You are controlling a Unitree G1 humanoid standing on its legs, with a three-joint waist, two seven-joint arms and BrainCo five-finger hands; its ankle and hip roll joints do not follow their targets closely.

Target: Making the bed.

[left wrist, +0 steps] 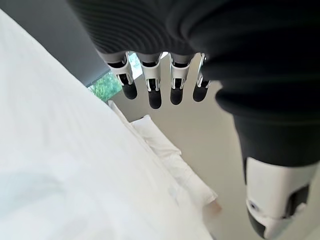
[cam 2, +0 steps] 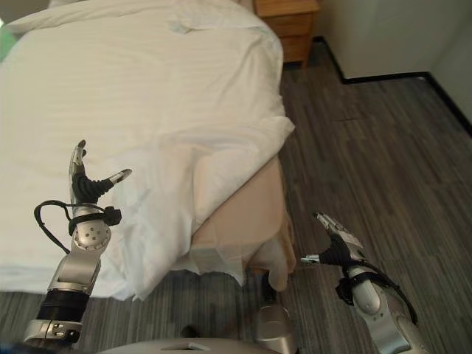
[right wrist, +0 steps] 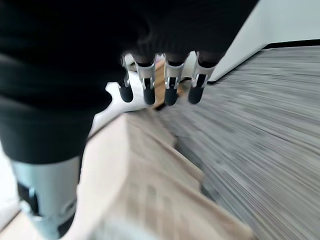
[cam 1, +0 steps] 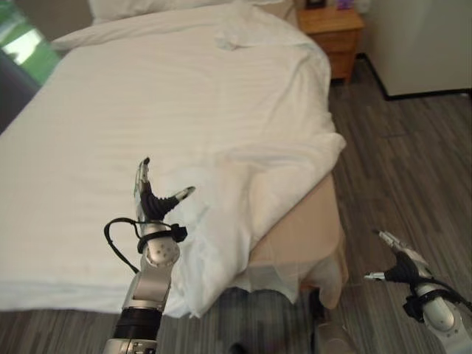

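The white striped duvet (cam 1: 169, 110) lay across the beige-based bed (cam 1: 302, 236), one corner hanging over the foot. The left hand (cam 1: 151, 200) hovered above it, fingers released; the right hand (cam 1: 398, 267) was held over the grey wood-plank floor (cam 1: 405, 169), fingers released.

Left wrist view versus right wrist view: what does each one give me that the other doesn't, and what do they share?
The left wrist view alone shows the left hand, fingers straight, above the white duvet, with the pillows and a window with greenery past it. The right wrist view alone shows the right hand, also open, over the uncovered beige bed base, the grey wood floor and a dark skirting board. Shared: each looks along an empty open hand, with a light wall behind.
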